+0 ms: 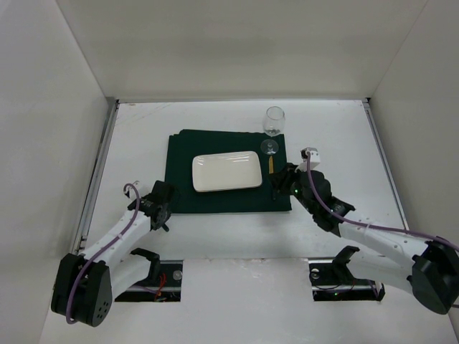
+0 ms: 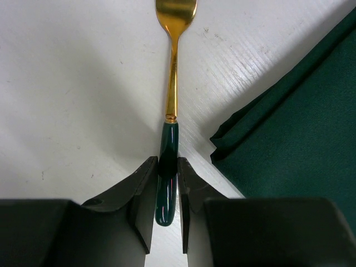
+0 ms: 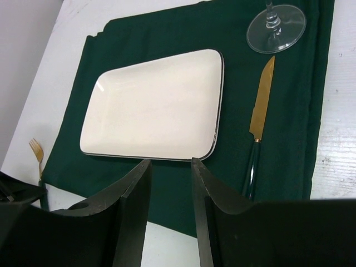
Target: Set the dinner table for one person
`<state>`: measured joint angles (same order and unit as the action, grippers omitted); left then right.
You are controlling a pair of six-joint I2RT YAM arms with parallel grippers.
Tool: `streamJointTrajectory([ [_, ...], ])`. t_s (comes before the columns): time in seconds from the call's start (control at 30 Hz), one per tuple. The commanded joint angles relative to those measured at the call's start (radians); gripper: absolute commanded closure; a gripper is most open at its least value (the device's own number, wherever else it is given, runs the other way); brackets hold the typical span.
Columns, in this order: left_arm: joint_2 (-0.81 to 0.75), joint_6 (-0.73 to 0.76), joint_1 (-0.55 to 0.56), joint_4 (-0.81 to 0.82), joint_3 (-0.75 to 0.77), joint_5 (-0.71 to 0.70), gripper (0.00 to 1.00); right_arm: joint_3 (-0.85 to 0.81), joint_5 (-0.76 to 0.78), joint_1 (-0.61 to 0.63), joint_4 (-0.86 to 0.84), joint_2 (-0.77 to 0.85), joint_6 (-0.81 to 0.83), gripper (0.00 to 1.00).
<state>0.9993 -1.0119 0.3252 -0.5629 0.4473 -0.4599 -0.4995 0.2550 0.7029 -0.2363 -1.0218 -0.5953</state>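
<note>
The white dinner table [image 1: 337, 136] carries a dark green cloth [image 1: 183, 161] with a white rectangular plate [image 1: 226, 172] on it. A gold knife with a green handle [image 3: 258, 128] lies on the cloth right of the plate. A wine glass [image 1: 273, 122] stands at the cloth's far right corner. My left gripper [image 2: 167, 167] is shut on the green handle of a gold fork [image 2: 172, 78], low over the bare table just left of the cloth [image 2: 289, 144]. My right gripper [image 3: 169, 167] is open and empty above the cloth's near edge, with the knife to its right.
White walls enclose the table on three sides. Metal edge strips [image 1: 100, 172] run along the left and right sides. The left arm [image 1: 115, 244] and the right arm [image 1: 373, 236] reach in from the near edge.
</note>
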Motion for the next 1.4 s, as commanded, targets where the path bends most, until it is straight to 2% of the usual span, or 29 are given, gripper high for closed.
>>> streamJointTrajectory([
  [0.0, -0.010, -0.010, 0.007, -0.003, -0.022, 0.021, 0.83, 0.006, 0.016, -0.009, -0.032, 0.025, -0.003, 0.60],
  [0.17, 0.012, -0.045, 0.007, 0.014, -0.044, 0.049, 0.79, 0.009, 0.016, -0.010, -0.031, 0.040, -0.004, 0.59],
  [0.37, -0.027, -0.040, -0.007, 0.018, -0.052, 0.053, 0.85, 0.010, 0.016, -0.013, -0.031, 0.040, -0.004, 0.59],
  [0.57, -0.157, 0.001, 0.030, -0.133, 0.066, -0.020, 0.89, 0.009, 0.012, -0.015, -0.031, 0.028, -0.008, 0.59],
  [0.67, -0.165, 0.058, 0.068, -0.198, 0.161, -0.065, 0.89, 0.007, 0.007, -0.015, -0.034, 0.020, -0.009, 0.59],
  [0.77, -0.093, 0.140, 0.111, -0.198, 0.257, -0.092, 0.88, 0.006, 0.004, -0.013, -0.034, 0.012, -0.009, 0.59],
  [0.97, 0.192, 0.373, 0.160, 0.000, 0.402, -0.063, 0.88, 0.006, 0.004, -0.013, -0.040, 0.002, -0.011, 0.59],
  [1.13, 0.395, 0.536, 0.200, 0.089, 0.510, -0.088, 0.88, 0.009, 0.007, -0.015, -0.043, -0.001, -0.011, 0.59],
  [1.37, 0.524, 0.595, 0.185, 0.162, 0.513, -0.095, 0.87, 0.004, 0.004, -0.016, -0.049, -0.035, -0.015, 0.59],
])
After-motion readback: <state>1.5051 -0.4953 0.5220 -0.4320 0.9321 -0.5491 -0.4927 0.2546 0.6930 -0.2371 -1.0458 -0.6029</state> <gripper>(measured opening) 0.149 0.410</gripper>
